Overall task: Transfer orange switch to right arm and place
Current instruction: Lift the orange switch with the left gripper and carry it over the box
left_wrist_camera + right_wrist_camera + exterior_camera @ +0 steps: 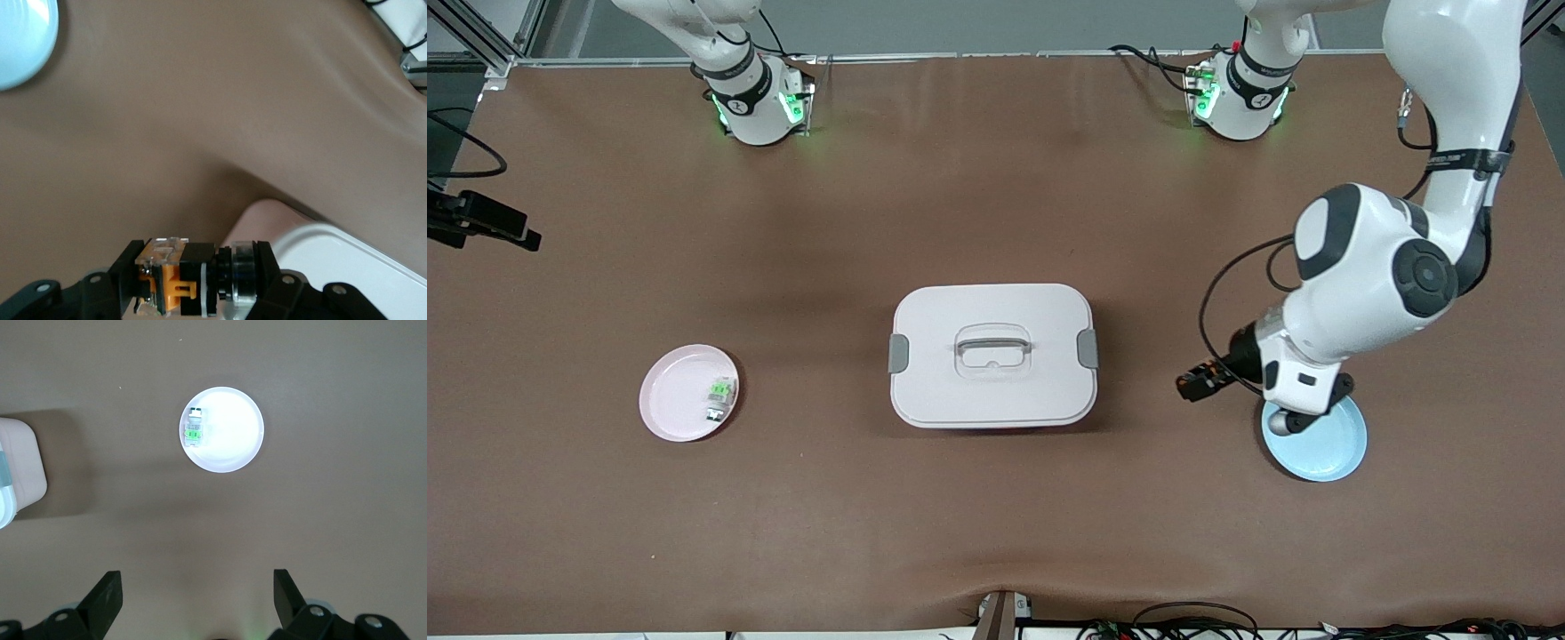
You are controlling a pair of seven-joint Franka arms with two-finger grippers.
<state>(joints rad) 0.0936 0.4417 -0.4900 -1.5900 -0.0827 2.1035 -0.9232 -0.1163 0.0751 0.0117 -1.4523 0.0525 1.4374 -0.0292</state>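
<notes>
I had the orange switch [179, 279] clamped in the left pincer [1199, 380], lifted off the counter [996, 533] and hanging over bare brown surface just beside the pale blue plate [1325, 449] at the left arm's end. In the left wrist view the switch lay crosswise between the fingers, its long axis running from one pad to the other, so the ends were covered and only its middle was free to take.

The right pincer [197, 600] stood wide with nothing in it, high up near the counter's edge, off to one side of the pink plate [676, 418] at the right arm's end; that plate carried a small pale green and clear part [719, 397] near its rim. So the two pincers were well apart, with the whole middle of the counter between them.

The lidded white box [992, 354] sat squarely in that middle. I judged the hand-over would have to happen above it, or off to one side.
</notes>
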